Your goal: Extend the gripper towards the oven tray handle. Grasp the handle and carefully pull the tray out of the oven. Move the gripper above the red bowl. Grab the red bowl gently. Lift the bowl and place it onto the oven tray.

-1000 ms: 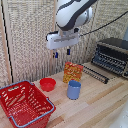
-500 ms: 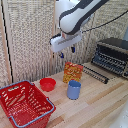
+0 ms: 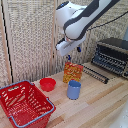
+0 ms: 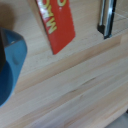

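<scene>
Exterior view: the white and black arm hangs high over the wooden table [image 3: 100, 100], and the gripper [image 3: 66, 56] is above an orange and yellow box [image 3: 72, 72] that stands upright. The fingers are wide open; nothing seems to be held. The red bowl [image 3: 47, 84] sits on the table between the big red basket [image 3: 24, 102] and the box, with a blue cup [image 3: 74, 90] just beside it toward the exterior view's right. The oven [image 3: 112, 55] stands at the exterior view's right edge, its door lying open in front of it. The tray [image 3: 105, 62] appears to be inside the oven mouth, not yet pulled out, but this is hard to confirm.

Wrist view: the camera looks down on pale wood planks. A red and yellow box face [image 4: 56, 22], a blue rounded shape [image 4: 11, 60] that is probably the cup, and a dark shiny bar [image 4: 107, 17] are seen. The fingers do not show here.

The risk, in my judgement: the box and the cup stand near the way to the bowl, so a low path could knock them over. Also, a shallow bowl may slip from a narrow pinch.

The table is light wood with clear grain; behind it is a pale reed screen.
</scene>
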Robot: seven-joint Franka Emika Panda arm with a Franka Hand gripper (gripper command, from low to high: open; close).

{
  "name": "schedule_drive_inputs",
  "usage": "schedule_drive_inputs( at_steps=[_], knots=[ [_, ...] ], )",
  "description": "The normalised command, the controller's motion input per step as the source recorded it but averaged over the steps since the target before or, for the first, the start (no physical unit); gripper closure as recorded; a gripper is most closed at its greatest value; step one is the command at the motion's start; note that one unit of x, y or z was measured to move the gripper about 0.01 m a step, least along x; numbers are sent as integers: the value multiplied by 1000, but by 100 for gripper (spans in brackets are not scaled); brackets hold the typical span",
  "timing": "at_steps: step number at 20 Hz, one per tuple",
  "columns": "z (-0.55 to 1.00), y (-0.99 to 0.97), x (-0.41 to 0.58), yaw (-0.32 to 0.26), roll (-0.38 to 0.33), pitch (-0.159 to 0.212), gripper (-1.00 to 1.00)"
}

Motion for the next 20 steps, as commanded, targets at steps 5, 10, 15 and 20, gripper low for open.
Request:
schedule_drive_inputs(
  at_steps=[5,10,15,20],
  knots=[
    [-2,-505,-106,66,-334,0,-100],
    [-55,-583,-50,54,-319,0,-100],
    [-197,-569,26,96,-273,0,-100],
    [-235,-561,156,111,-247,0,-100]
  ],
)
